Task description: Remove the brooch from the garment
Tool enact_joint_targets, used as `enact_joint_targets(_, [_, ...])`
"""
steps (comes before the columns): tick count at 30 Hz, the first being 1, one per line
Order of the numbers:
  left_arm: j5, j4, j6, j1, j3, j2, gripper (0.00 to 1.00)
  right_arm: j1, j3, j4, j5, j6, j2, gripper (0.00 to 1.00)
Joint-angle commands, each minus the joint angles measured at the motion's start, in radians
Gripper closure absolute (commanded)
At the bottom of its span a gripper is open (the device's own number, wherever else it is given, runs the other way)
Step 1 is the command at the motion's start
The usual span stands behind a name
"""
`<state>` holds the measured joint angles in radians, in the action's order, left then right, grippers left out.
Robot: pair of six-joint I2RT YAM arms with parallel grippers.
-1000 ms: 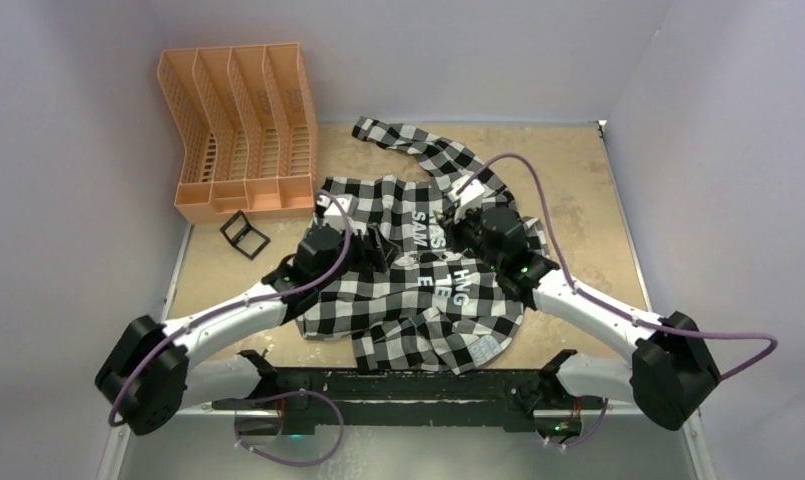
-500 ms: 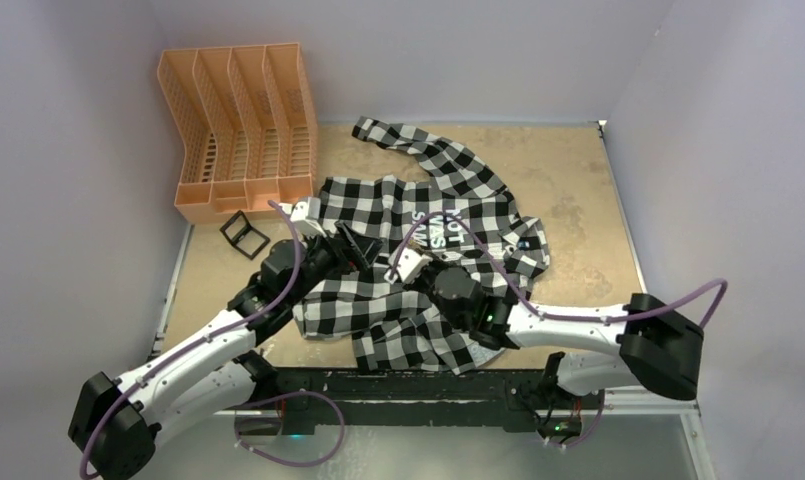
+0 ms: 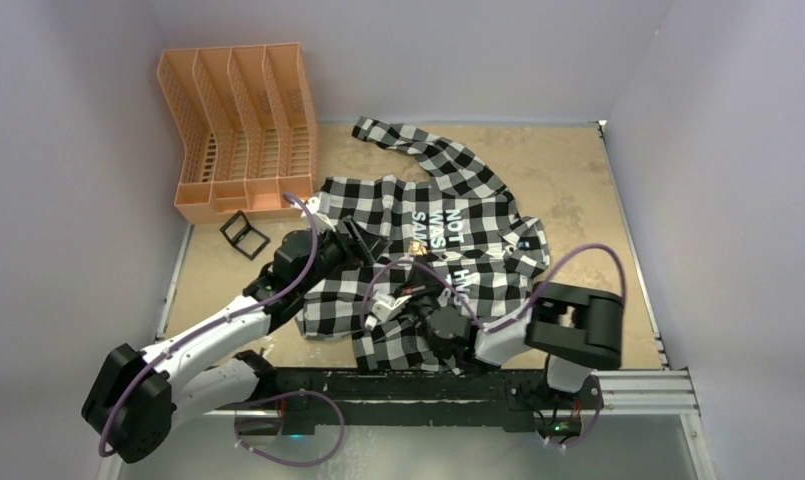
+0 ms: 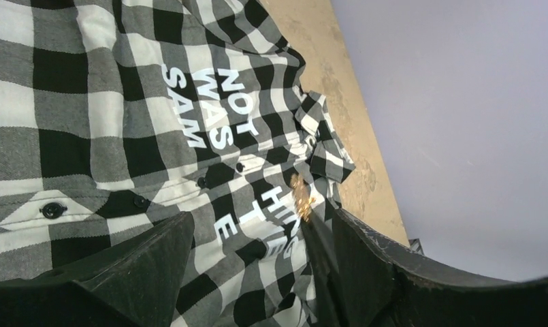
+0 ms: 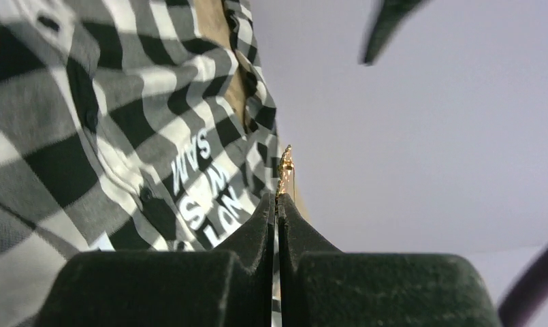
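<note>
The right claw [image 5: 278, 201] is pressed together on the brooch [image 5: 285, 167], which stands up edge-on from its very tips, just beside the white lettering of the shirt [image 3: 498, 235] spread over the table [image 3: 578, 200]. The left claw [image 4: 254, 221] hangs spread above the shirt, nothing between its fingers, with the brooch just beyond its right finger. Whether the brooch touches the cloth I cannot tell.

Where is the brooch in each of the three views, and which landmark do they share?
Top external: brooch near centre, by the lettering's left edge.
Left wrist: brooch low, right of centre, blurred.
Right wrist: brooch at centre, in the shut right gripper's tips.
Shared landmark: white lettering.
</note>
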<state>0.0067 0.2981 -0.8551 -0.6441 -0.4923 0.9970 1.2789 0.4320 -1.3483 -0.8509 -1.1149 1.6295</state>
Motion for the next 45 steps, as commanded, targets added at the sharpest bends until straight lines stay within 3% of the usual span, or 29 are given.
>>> enact_joint_targets(1, [0.148, 0.112, -0.045, 0.080, -0.033, 0.047, 0.28, 0.028, -0.021, -0.692, -0.055, -0.404, 0.155, 1.00])
enact_joint_targets(3, [0.197, 0.114, -0.055, 0.107, -0.045, 0.064, 0.28, 0.031, -0.008, -0.708, -0.045, -0.465, 0.184, 1.00])
enact_joint_targets(10, [0.274, 0.062, -0.062, 0.159, -0.073, 0.100, 0.29, 0.033, -0.006, -0.707, 0.017, -0.444, 0.104, 1.00])
enact_joint_targets(18, [0.479, 0.146, -0.085, 0.162, -0.149, 0.248, 0.41, 0.033, -0.002, -0.707, 0.047, -0.466, 0.082, 1.00])
enact_joint_targets(28, [0.637, 0.113, -0.038, 0.159, -0.234, 0.332, 0.54, 0.051, 0.004, -0.705, 0.062, -0.469, 0.079, 1.00])
enact_joint_targets(45, [0.699, 0.076, -0.021, 0.151, -0.240, 0.399, 0.73, 0.075, 0.002, -0.707, 0.078, -0.456, 0.070, 1.00])
